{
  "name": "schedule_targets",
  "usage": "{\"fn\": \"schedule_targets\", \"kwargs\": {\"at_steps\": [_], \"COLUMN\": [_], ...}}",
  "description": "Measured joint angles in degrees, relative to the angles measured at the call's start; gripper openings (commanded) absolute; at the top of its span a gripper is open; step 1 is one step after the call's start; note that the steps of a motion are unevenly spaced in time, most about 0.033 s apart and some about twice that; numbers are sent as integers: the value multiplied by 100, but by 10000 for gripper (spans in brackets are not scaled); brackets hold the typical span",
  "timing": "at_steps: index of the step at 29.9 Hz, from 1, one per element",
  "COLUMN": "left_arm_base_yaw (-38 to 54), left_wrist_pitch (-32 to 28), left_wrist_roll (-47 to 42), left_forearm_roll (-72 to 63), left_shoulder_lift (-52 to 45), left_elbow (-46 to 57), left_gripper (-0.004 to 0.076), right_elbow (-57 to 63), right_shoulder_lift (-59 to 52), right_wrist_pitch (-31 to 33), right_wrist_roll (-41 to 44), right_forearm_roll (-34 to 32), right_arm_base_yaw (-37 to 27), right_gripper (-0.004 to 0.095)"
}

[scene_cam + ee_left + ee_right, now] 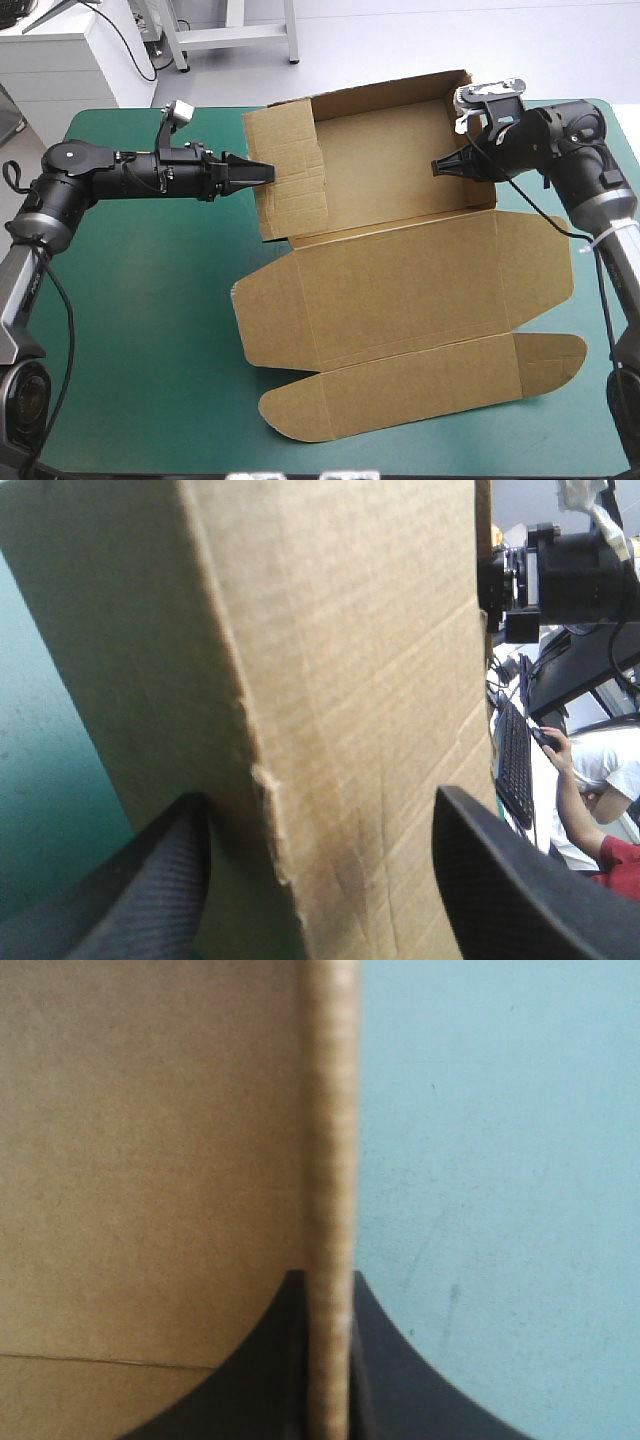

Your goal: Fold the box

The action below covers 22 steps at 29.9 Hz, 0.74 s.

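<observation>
Looking down from the high view, the brown box is held up off the teal-green cover as an open tray with raised walls toward the far edge, and its lid is spread flat toward the near edge. The left gripper reaches in level, its black tips touching the tray's left wall. The right gripper sits at the tray's right end, its tips pointing inward over the tray floor. In the left wrist view, the left gripper has its fingers well apart, and an upright corner of the box stands between them. One face of the board runs just beside each finger, and I cannot tell whether either finger touches it. Teal-green cover shows beyond the outer finger. In the right wrist view, the right gripper is all but together, clamped on a wall of the box seen edge-on. The board's thin rim runs straight ahead from between the fingertips, with brown board on one side of the fingers and bare cover on the other.
</observation>
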Motion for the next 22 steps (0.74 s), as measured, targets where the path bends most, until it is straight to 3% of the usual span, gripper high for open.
{"fn": "schedule_targets", "kwargs": {"at_steps": [8, 16, 22], "left_arm_base_yaw": [-23, -681, -1400], "left_wrist_pitch": [-182, -1411, -2537], "left_wrist_roll": [-301, -959, -2038], "left_forearm_roll": [-138, 629, 1831], "left_shoulder_lift": [0, -192, -386], "left_elbow": [0, 0, 0], "left_gripper": [457, 457, 457], "right_elbow": [0, -200, -592], "right_shoulder_lift": [0, 12, 12], "right_wrist_pitch": [-39, -131, -76], "right_wrist_roll": [150, 291, 478], "right_forearm_roll": [25, -195, -736], "right_arm_base_yaw": [0, 267, 442], "right_gripper": [-13, -13, -13]}}
